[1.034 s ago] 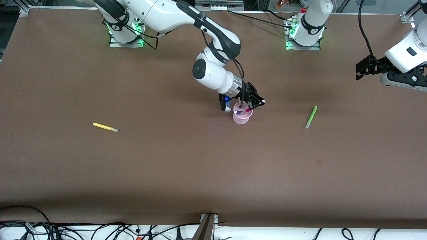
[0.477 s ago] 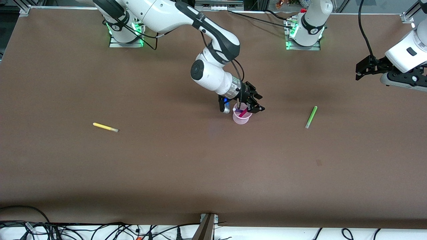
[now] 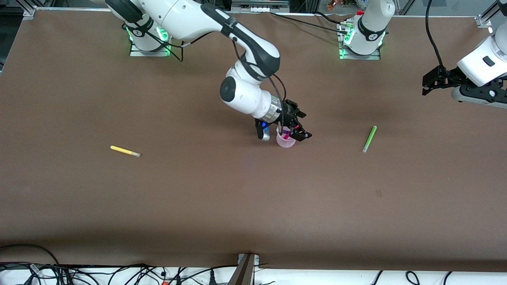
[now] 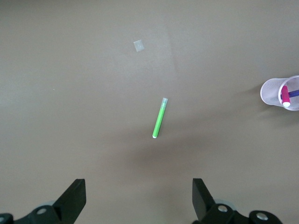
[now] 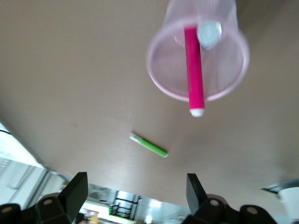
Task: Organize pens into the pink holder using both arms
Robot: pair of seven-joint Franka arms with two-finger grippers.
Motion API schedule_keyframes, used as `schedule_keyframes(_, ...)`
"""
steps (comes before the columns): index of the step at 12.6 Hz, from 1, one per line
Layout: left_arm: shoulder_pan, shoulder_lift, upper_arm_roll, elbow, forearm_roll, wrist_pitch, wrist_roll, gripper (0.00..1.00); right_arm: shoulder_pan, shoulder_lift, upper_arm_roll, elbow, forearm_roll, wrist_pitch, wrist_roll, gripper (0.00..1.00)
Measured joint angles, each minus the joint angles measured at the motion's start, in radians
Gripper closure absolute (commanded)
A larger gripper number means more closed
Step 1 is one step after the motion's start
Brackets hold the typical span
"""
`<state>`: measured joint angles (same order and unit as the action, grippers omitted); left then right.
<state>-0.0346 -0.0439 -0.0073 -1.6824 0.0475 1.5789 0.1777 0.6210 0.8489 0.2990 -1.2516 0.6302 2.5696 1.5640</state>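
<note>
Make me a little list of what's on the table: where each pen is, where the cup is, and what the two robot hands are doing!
pink holder: upright, mid-table
magenta pen: in the holder, leaning on its rim
purple pen: in the holder
green pen: flat on the table, toward the left arm's end
yellow pen: flat on the table, toward the right arm's end
right gripper: over the holder, fingers open, holding nothing
left gripper: waiting, fingers open, above the left arm's end

Robotics lab, brown table (image 3: 198, 206), cables (image 3: 119, 273)
</note>
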Motion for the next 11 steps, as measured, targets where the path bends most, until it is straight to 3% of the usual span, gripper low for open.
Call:
schedule_keyframes(5, 0.0, 0.0, 0.0, 0.0, 0.0, 0.0, 0.0, 0.0, -0.111, -0.113, -0.034, 0.01, -0.107, -0.281, -0.303, 0.0)
schedule_keyframes(9, 0.0, 0.001, 0.0, 0.001, 0.0, 0.0, 0.0, 0.0, -0.131, -0.215, -0.264, -0.005, -0.111, -0.556, -0.703, 0.0)
schedule_keyframes(11, 0.0, 0.001, 0.0, 0.001, 0.0, 0.0, 0.0, 0.0, -0.142, -0.249, -0.337, -0.007, -0.112, -0.636, -0.839, 0.0)
